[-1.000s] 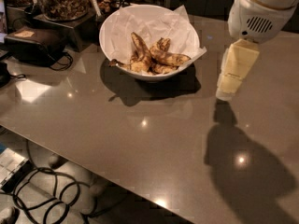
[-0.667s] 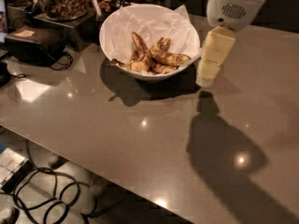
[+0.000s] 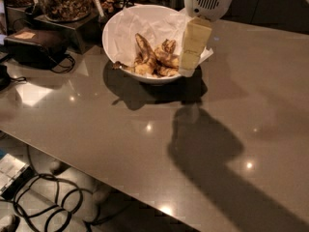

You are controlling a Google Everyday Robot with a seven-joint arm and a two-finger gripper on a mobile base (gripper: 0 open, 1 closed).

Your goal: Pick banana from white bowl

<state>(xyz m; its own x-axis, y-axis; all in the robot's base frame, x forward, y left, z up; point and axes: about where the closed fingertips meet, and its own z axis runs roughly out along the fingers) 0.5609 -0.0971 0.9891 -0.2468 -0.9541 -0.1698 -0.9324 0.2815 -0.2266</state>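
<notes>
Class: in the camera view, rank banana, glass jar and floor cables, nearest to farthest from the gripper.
Gripper at the white bowl's right rim.
1. Banana, in the bowl, just left.
2. Glass jar, back left.
3. Floor cables, near-left corner.

I am seeing the gripper [image 3: 187,70] as a pale cream, blocky slab, hanging at the right rim of the white bowl [image 3: 155,79]. Above it, the rounded white wrist housing [image 3: 210,1] is showing a dark slotted vent.
</notes>
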